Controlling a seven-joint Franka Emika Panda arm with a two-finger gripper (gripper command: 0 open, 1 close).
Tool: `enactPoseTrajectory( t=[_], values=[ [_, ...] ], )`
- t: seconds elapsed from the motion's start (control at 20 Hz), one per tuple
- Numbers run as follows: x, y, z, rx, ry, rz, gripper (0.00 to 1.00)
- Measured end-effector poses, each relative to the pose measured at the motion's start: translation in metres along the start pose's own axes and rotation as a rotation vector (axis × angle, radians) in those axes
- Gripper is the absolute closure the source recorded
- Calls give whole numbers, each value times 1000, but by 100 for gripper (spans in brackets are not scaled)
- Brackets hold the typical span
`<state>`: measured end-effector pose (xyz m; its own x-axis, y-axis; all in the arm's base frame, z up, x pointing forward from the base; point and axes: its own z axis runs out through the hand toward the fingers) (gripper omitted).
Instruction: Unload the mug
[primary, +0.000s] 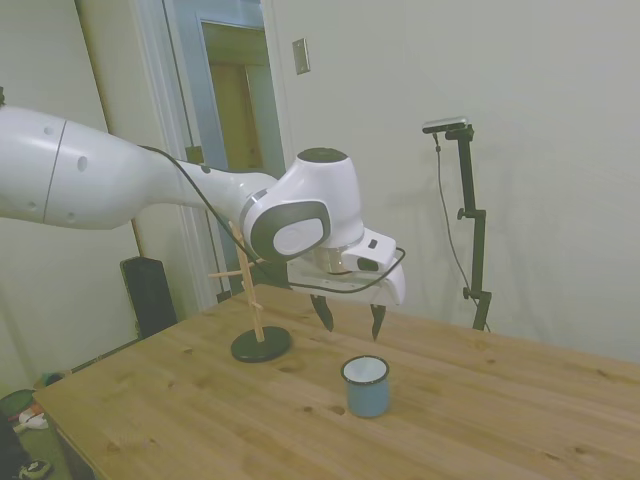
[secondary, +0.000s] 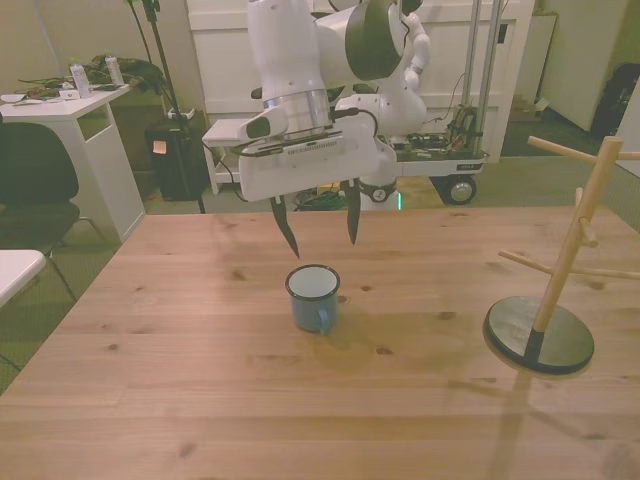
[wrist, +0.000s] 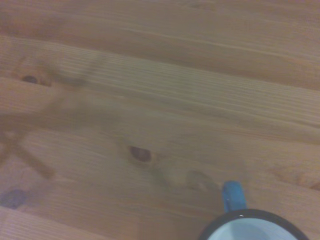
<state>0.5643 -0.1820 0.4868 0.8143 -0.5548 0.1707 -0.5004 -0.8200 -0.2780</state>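
Light-blue enamel mug (secondary: 313, 297) is standing upright on the wooden table (secondary: 200, 400), well apart from the wooden peg rack (secondary: 560, 270); the pincer (secondary: 318, 222) is hanging released just above it, so unloading looks finished and withdrawing is next.

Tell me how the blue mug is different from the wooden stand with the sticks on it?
The mug is light blue and short; the wooden stand is pale wood on a dark round base and much taller. The mug is a hollow cup, white inside; the stand is a thin post with pegs sticking out, nothing hanging on them. The mug sits just below the open gripper; the stand is off to the side. Both stand upright on the table.
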Motion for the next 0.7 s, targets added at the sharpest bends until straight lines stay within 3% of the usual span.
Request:
enactPoseTrajectory(
  t=[0.7],
  values=[
    [-75, -85, 9, 50, -40, -70, 0]
  ],
)
